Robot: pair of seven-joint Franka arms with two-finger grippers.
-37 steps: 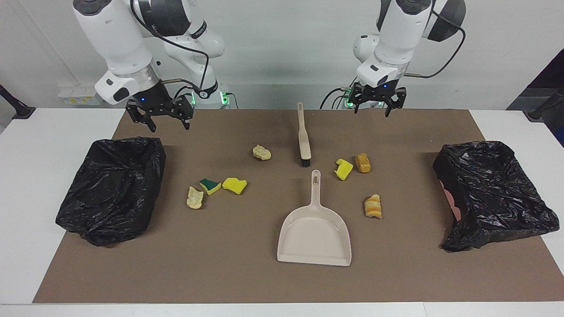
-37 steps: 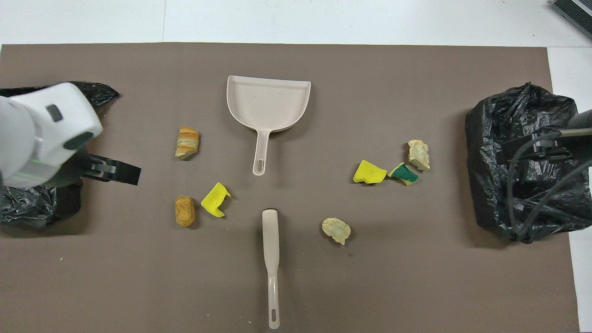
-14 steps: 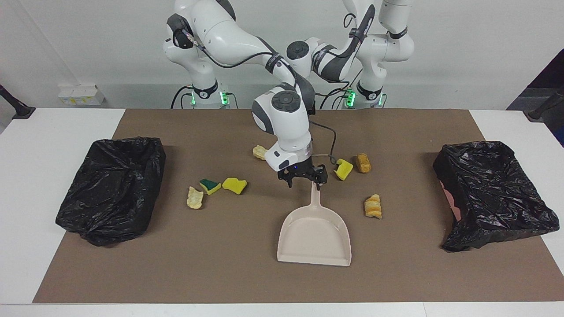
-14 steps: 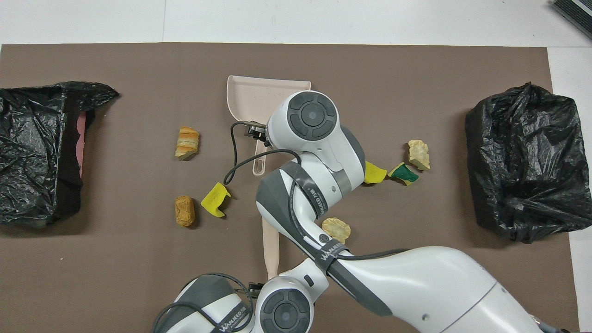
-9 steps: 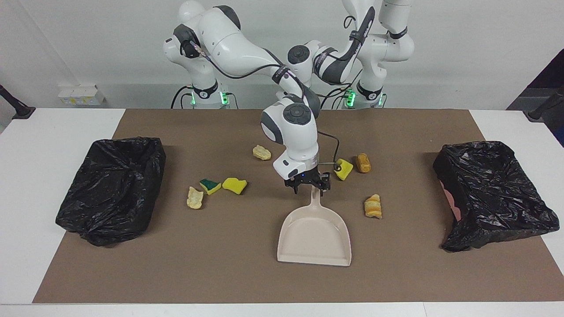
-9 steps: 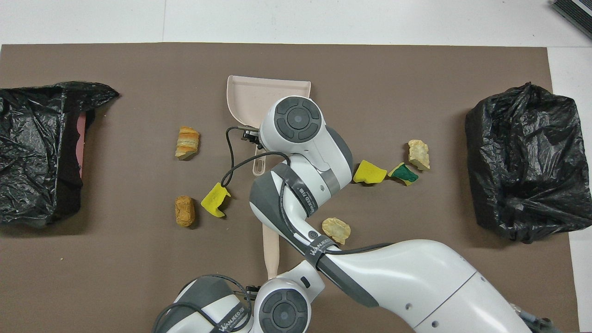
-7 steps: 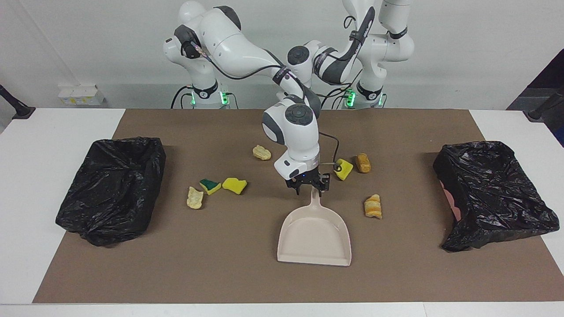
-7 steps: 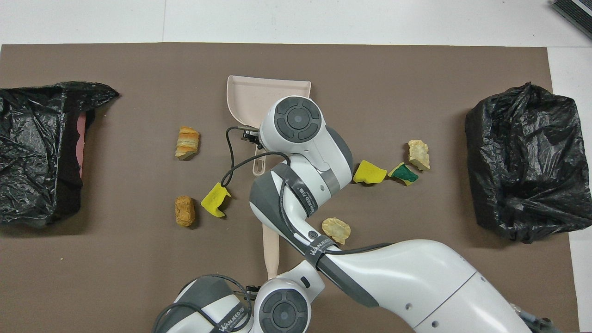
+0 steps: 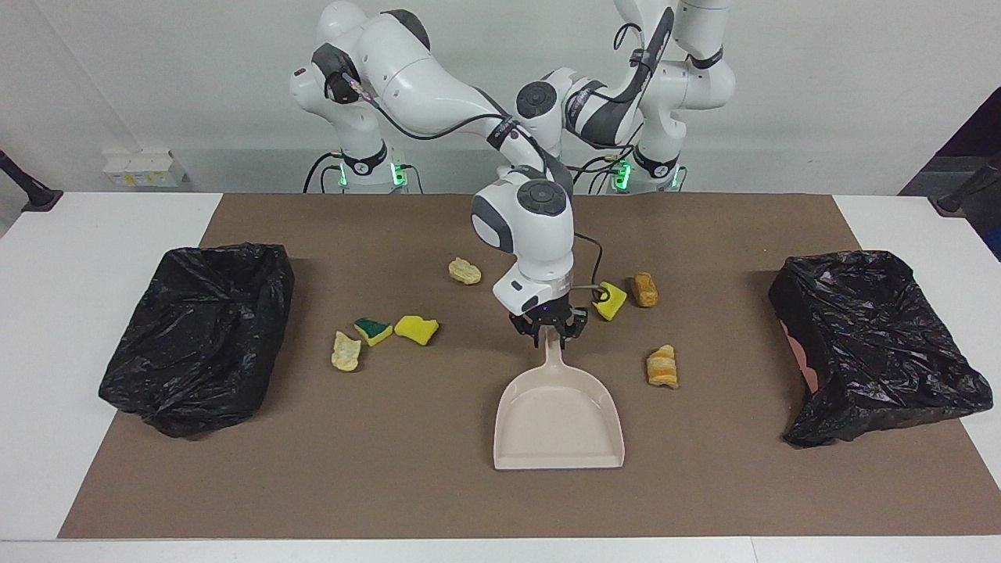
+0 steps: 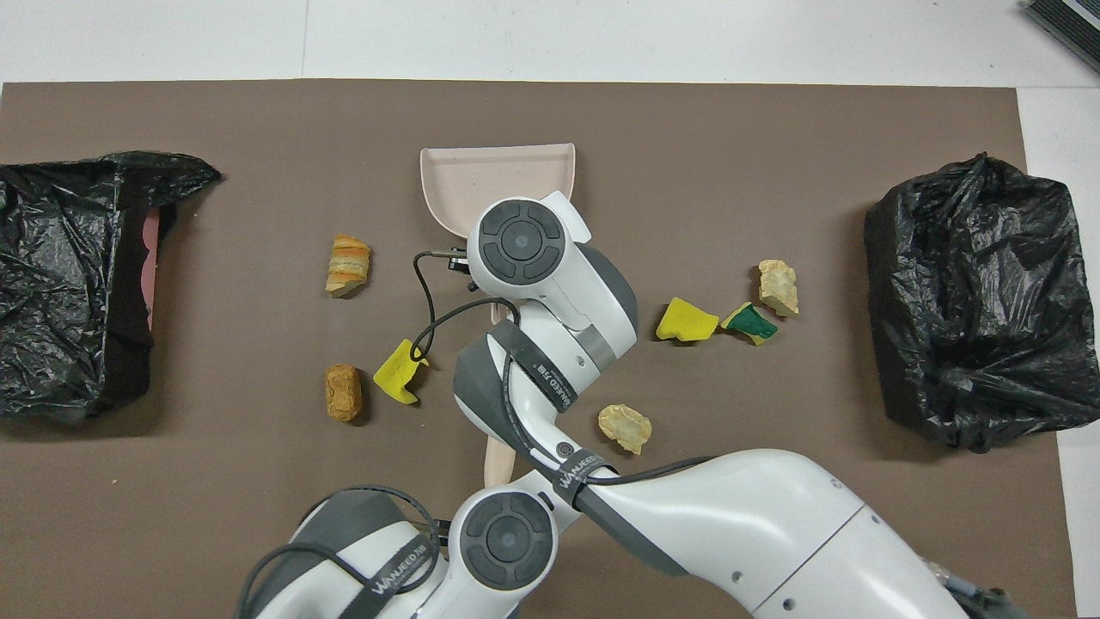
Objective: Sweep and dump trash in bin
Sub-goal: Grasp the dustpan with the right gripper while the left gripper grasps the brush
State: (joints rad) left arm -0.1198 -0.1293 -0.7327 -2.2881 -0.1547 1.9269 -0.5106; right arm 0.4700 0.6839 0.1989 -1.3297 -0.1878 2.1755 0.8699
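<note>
The dustpan (image 9: 559,422) could be twisting loose, since the right claw (image 9: 549,338) is grasping only its thin handle. The left claw is hiding over the brush (image 10: 500,456); grip unreadable. The trash (image 9: 662,366), 7 scraps, is lying on the counter (image 9: 391,469) beside the dustpan, apart from the right claw.

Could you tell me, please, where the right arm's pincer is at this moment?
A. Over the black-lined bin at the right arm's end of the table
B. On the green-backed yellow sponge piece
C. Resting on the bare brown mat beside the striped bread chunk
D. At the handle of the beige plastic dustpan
D: in the facing view the right pincer sits at the top of the handle of the beige plastic dustpan, mid-table.
</note>
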